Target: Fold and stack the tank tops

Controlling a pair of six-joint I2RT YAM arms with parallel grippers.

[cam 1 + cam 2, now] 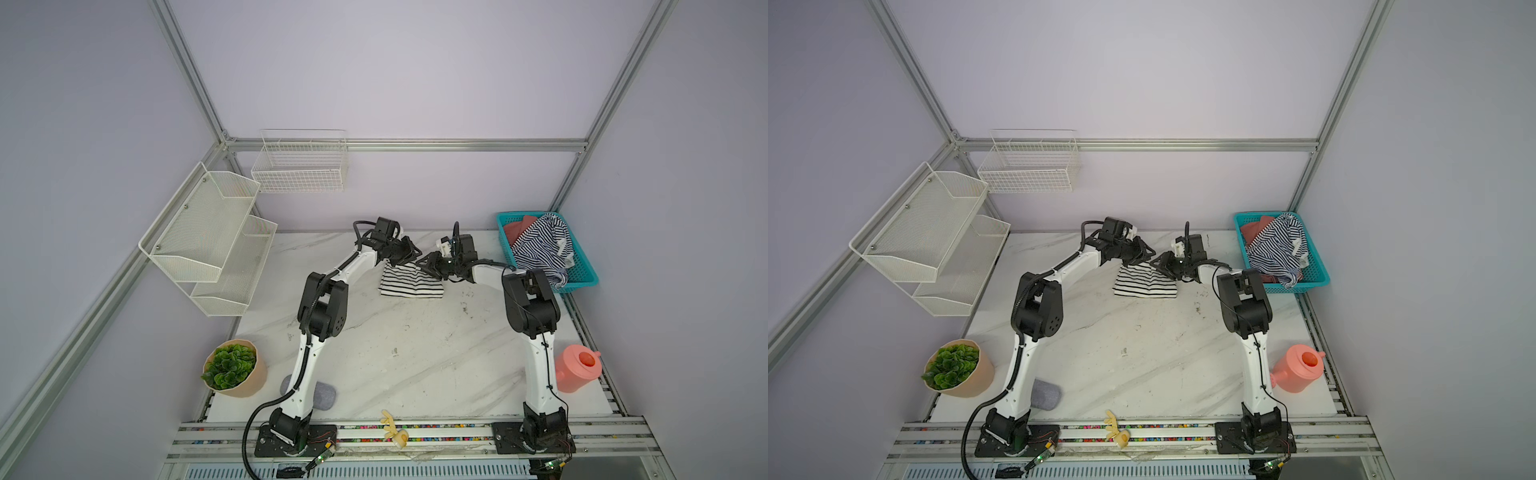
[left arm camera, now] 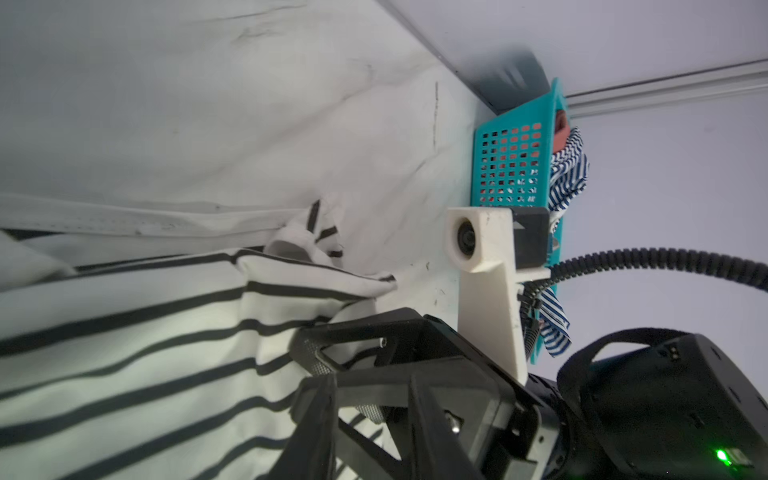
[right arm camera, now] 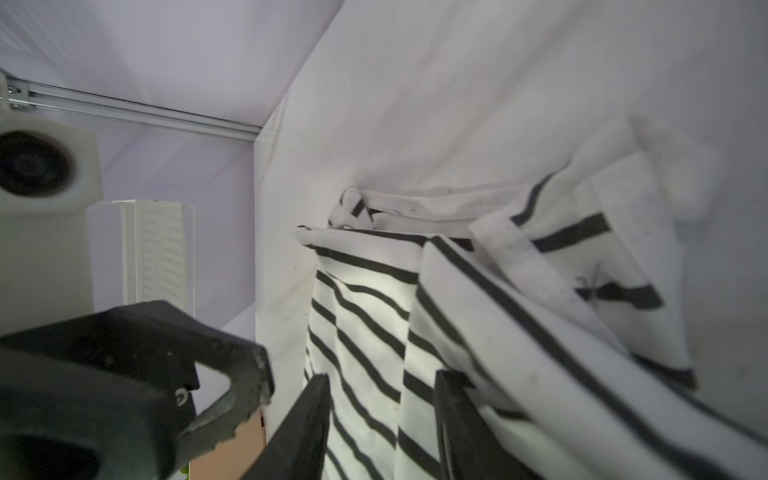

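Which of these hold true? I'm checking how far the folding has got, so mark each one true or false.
1. The white black-striped tank top lies on the table. True.
2. The navy-striped tank top is stacked on it. False: it sits in the teal basket, draping over the rim.
3. The left gripper and right gripper are both at the white top's far edge. True.
4. The pink watering can stands by the left arm. False: it stands by the right arm.
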